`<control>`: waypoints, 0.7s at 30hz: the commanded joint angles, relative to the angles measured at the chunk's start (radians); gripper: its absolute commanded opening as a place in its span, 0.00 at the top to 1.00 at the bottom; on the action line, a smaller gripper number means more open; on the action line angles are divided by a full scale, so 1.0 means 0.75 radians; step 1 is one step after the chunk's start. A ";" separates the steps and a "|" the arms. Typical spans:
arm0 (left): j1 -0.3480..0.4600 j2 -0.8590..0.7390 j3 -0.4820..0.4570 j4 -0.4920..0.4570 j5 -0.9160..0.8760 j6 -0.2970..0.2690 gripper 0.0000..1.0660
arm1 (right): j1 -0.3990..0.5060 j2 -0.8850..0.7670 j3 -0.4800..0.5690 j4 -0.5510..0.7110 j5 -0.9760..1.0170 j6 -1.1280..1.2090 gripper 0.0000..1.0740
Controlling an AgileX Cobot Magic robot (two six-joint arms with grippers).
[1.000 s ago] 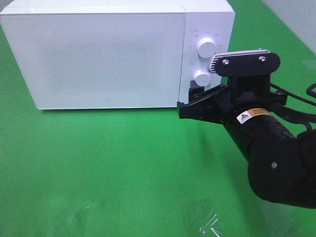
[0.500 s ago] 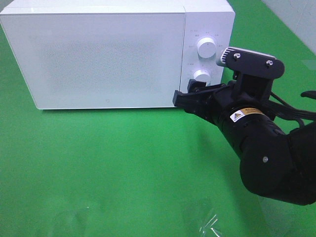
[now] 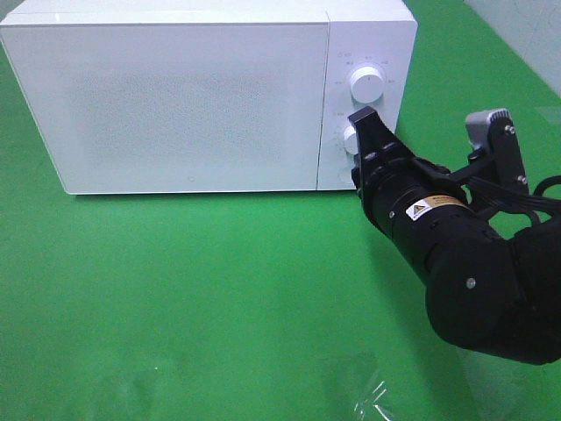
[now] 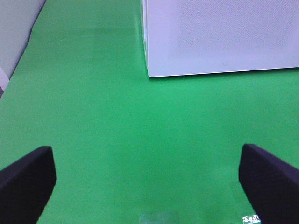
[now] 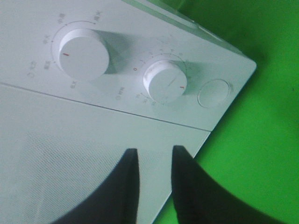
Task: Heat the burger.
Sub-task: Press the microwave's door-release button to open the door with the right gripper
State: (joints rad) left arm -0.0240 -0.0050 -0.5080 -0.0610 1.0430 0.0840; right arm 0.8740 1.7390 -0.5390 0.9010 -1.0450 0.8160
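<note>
The right gripper [image 5: 155, 150] has its jaws drawn close, with only a narrow slit between them and nothing in it. Its tips sit in front of the right edge of the shut microwave door [image 3: 175, 105], seemingly just short of the lower knob [image 5: 163, 81]. The upper knob [image 5: 81, 52] is farther up the panel. The white microwave [image 3: 368, 35] stands at the far side of the green table [image 3: 219, 289]. The left gripper [image 4: 149, 186] is spread wide and empty over the green, near the oven's left corner. The burger shows in no view.
</note>
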 commanded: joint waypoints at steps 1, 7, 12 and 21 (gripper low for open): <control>0.003 -0.025 0.005 -0.003 -0.001 -0.001 0.06 | 0.005 0.000 -0.012 -0.003 0.016 0.252 0.93; 0.003 -0.025 0.005 -0.003 -0.001 -0.001 0.06 | 0.000 0.000 -0.012 0.003 0.096 0.385 1.00; 0.003 -0.025 0.005 -0.003 -0.001 -0.001 0.06 | 0.000 0.000 -0.012 0.000 0.179 0.477 1.00; 0.003 -0.025 0.005 -0.003 -0.001 -0.001 0.06 | -0.103 0.000 -0.013 -0.104 0.257 0.521 1.00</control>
State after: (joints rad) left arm -0.0240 -0.0050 -0.5080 -0.0610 1.0430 0.0840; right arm 0.8050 1.7390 -0.5390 0.8470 -0.8620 1.1950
